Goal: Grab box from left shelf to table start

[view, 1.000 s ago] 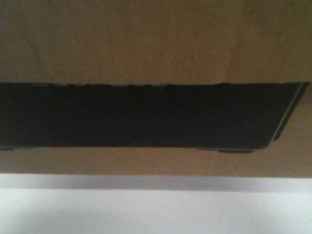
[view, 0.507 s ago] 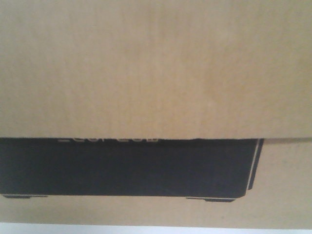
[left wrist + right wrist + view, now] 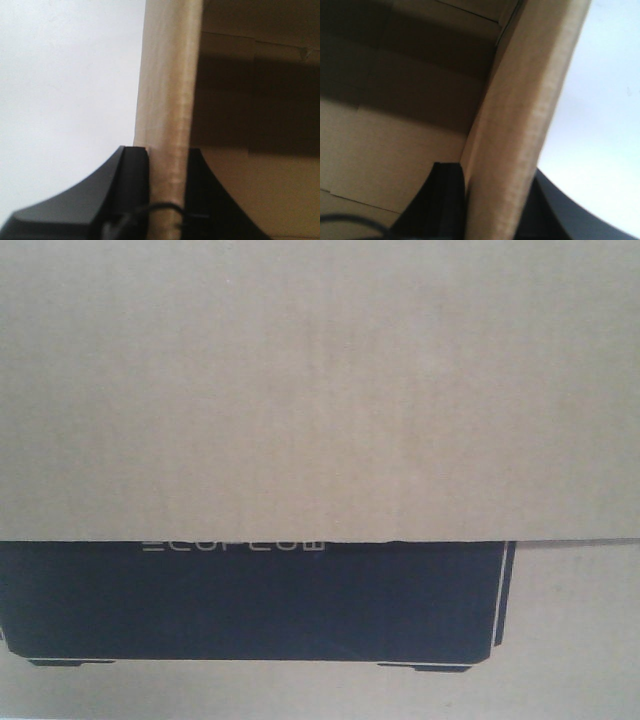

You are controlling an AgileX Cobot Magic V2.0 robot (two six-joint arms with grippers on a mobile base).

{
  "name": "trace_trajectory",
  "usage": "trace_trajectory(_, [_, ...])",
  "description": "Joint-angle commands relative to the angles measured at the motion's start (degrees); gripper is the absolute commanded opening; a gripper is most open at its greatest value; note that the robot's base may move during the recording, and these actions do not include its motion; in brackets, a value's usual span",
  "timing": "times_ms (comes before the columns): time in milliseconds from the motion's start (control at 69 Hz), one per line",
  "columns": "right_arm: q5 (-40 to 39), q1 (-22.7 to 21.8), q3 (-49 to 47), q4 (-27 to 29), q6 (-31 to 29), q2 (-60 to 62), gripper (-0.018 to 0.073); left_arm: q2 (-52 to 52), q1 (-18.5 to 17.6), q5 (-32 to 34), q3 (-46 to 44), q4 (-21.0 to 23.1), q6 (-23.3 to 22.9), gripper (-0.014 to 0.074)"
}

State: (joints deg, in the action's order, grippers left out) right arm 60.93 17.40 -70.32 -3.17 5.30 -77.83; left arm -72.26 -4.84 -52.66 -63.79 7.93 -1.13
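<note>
The box [image 3: 320,390] fills the whole front view, so no room shows there. A plain brown flap covers the top part. Below it is a big black shape with pale letters.

In the left wrist view, the left fingers [image 3: 135,200] are clenched on a box wall, one inside and one outside. A white tabletop [image 3: 65,90] fills the left of that frame.

In the right wrist view, the right fingers [image 3: 445,205] pinch another box wall the same way. White tabletop [image 3: 600,140] shows at the right of the frame.
</note>
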Motion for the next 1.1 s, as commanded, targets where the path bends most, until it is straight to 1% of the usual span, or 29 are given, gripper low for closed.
trace_trajectory(0, [-5.3,0.5,-1.4,4.8,0.6,0.4,0.0085,0.5,-0.7,3.9,-1.2,7.3,-0.8,-0.0102])
trace_trajectory(58, [-5.3,0.5,-1.4,4.7,0.6,0.4,0.012,0.5,-0.7,3.9,-1.2,7.3,-0.8,-0.0101])
trace_trajectory(145, [-5.3,0.5,-1.4,4.7,0.6,0.4,0.0215,0.5,-0.7,3.9,-1.2,7.4,-0.8,-0.0098])
trace_trajectory(174, [-5.3,0.5,-1.4,4.7,0.6,0.4,0.0272,0.5,-0.7,3.9,-1.2,7.4,-0.7,-0.0093])
trace_trajectory(188, [-5.3,0.5,-1.4,4.7,0.6,0.4,0.0284,0.5,-0.7,3.9,-1.2,7.4,-0.7,-0.009])
trace_trajectory(232, [-5.2,0.5,-1.4,4.7,0.6,0.4,0.0351,0.5,-0.7,3.6,-1.2,7.4,-0.5,-0.0057])
trace_trajectory(290, [-5.2,0.5,-1.4,4.7,0.6,0.4,0.0429,0.3,-0.7,3.4,-1.2,7.4,-0.1,0.0029])
trace_trajectory(304, [-5.1,0.5,-1.4,4.7,0.6,0.4,0.0452,0.2,-0.7,3.4,-1.2,7.4,-0.1,0.0073])
trace_trajectory(348, [-5.1,0.5,-1.4,4.7,0.6,0.4,0.0482,0.2,-0.7,3.2,-1.2,7.4,-0.1,0.0174])
trace_trajectory(362, [-5.1,0.5,-1.4,4.7,0.6,0.4,0.0489,0.2,-0.7,3.2,-1.2,7.4,-0.1,0.0211])
trace_trajectory(377, [-5.1,0.5,-1.4,4.7,0.6,0.4,0.0493,0.2,-0.7,3.2,-1.2,7.4,-0.1,0.0266])
trace_trajectory(391, [-5.1,0.5,-1.4,4.7,0.6,0.4,0.0494,0.2,-0.7,3.2,-1.2,7.4,-0.1,0.0284])
trace_trajectory(420, [-5.1,0.5,-1.4,4.7,0.6,0.4,0.0493,0.2,-0.7,3.2,-1.2,7.4,-0.1,0.0355])
trace_trajectory(435, [-5.1,0.5,-1.4,4.7,0.6,0.4,0.0493,0.2,-0.7,3.3,-1.2,7.4,-0.1,0.0404])
trace_trajectory(493, [-5.1,0.5,-1.4,4.7,0.6,0.4,0.0492,0.2,-0.7,3.5,-1.2,7.4,-0.1,0.0496])
trace_trajectory(550, [-5.1,0.5,-1.4,4.5,0.6,0.4,0.0492,0.2,-0.7,3.5,-1.2,7.4,-0.1,0.0554])
trace_trajectory(594, [-5.1,0.5,-1.4,4.3,0.6,0.4,0.0492,0.2,-0.7,3.5,-1.2,7.4,-0.1,0.0563])
trace_trajectory(695, [-5.1,0.5,-1.4,3.2,0.6,0.5,0.0492,0.2,-0.7,3.3,-1.2,7.5,-0.1,0.0547])
trace_trajectory(855, [-4.6,0.5,-1.6,1.9,0.9,0.6,0.0492,0.2,-0.7,3.1,-1.9,7.5,-0.1,0.0547])
trace_trajectory(1087, [-4.6,0.5,-2.5,0.9,1.1,1.7,0.0491,0.3,-0.7,1.0,-6.1,6.2,-0.1,0.0547])
